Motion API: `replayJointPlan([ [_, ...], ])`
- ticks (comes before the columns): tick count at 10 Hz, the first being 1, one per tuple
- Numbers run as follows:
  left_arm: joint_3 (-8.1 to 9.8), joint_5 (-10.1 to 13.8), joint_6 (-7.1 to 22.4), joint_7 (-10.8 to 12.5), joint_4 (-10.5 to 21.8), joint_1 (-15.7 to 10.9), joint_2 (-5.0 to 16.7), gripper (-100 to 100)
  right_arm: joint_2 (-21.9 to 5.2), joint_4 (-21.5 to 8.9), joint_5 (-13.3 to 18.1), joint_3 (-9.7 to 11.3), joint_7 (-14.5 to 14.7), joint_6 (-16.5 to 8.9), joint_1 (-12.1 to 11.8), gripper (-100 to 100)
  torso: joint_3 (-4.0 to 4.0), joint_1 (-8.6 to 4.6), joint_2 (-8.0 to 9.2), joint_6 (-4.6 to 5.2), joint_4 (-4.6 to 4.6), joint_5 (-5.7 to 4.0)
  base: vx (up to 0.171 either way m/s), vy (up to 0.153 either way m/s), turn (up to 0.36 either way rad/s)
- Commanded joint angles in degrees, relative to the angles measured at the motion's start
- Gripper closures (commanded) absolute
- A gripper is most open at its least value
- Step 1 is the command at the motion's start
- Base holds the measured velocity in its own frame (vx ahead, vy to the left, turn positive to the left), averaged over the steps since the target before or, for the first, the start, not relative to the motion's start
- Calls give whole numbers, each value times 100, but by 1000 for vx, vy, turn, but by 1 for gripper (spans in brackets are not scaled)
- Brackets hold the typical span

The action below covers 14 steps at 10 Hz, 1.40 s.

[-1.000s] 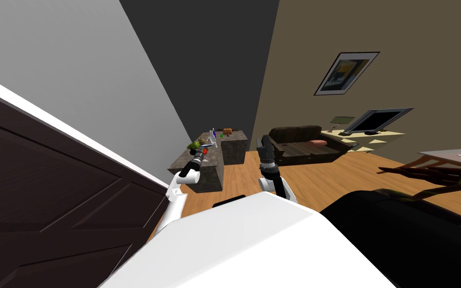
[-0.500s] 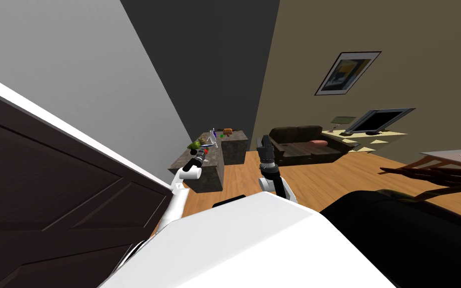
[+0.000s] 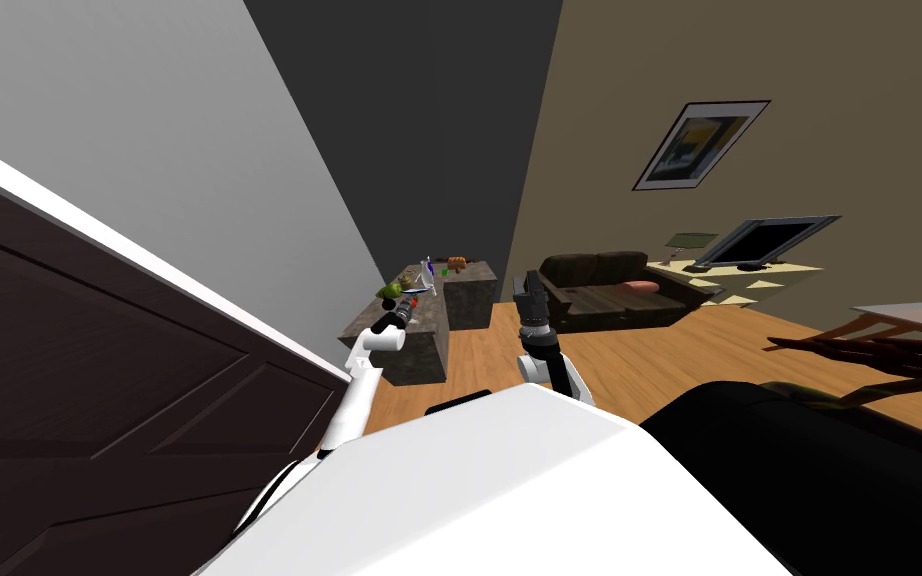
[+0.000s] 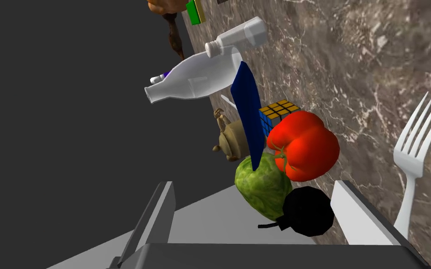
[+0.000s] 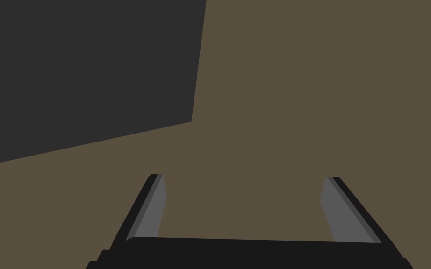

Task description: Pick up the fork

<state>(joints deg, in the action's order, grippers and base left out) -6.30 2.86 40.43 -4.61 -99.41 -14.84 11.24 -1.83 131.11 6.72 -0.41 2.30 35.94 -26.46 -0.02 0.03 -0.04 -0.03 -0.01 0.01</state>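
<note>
Fork (image 4: pixel 418 154), plain white, lies flat on the brown marbled counter (image 4: pixel 359 60) with its tines pointing away from the left gripper (image 4: pixel 254 189). Its handle runs down just outside one of the gripper's fingers (image 4: pixel 357 219), so it sits beside the jaws and not between them. The left gripper's fingers are spread wide and hold nothing.

A small heap of things sits in front of the spread fingers. A black round object (image 4: pixel 309 216) with a short stem is nearest, close to the finger on the fork's side. A green cabbage (image 4: pixel 261 184) touches it, and a red tomato rests against the cabbage. Behind them a thin dark blue panel (image 4: pixel 248 112) stands on edge, with a Rubik's cube (image 4: pixel 275 112) just beside it. Farther along the counter are a clear bottle (image 4: pixel 196 81) and a white bottle (image 4: pixel 238 36).

From the head camera, the left arm reaches out over the near end of the counter. The right gripper (image 3: pixel 526 290) is raised in front of the dark sofa (image 3: pixel 604 285), well apart from the counter, with its fingers (image 5: pixel 156 205) also parted and empty.
</note>
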Motion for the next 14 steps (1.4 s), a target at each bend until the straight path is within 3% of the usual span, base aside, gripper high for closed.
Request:
replayJointPlan([
  [1,3,17,286,-1,209,-216,-14,-100,0,0,0,0,0,0,0,0,0,0,0,0,0,0,13,14,41],
  [2,3,17,407,-1,209,-216,-14,-100,0,0,0,0,0,0,0,0,-1,2,-2,0,0,0,15,11,14],
  [3,9,32,582,-4,423,-418,-27,-100,0,0,0,0,0,0,0,0,-1,1,-2,0,0,0,20,18,36],
  [4,9,32,735,-4,423,-418,-27,-100,0,0,0,0,0,0,0,0,-3,3,-5,0,-1,1,19,13,15],
  [5,16,44,898,-8,635,-610,-44,-100,0,0,0,0,0,0,0,0,-3,2,-4,0,-1,1,25,14,42],
  [6,16,44,1062,-8,635,-610,-44,-100,0,0,0,0,0,0,0,0,-4,3,-7,0,-1,0,25,15,21],
  [11,48,59,1867,-25,1249,-1132,-127,-100,0,0,0,0,0,0,0,0,-6,4,-11,-1,-3,1,33,19,40],
  [14,61,59,2231,-32,1445,-1288,-162,-100,0,0,0,0,0,0,0,0,-7,5,-12,-1,-3,1,36,18,34],
])
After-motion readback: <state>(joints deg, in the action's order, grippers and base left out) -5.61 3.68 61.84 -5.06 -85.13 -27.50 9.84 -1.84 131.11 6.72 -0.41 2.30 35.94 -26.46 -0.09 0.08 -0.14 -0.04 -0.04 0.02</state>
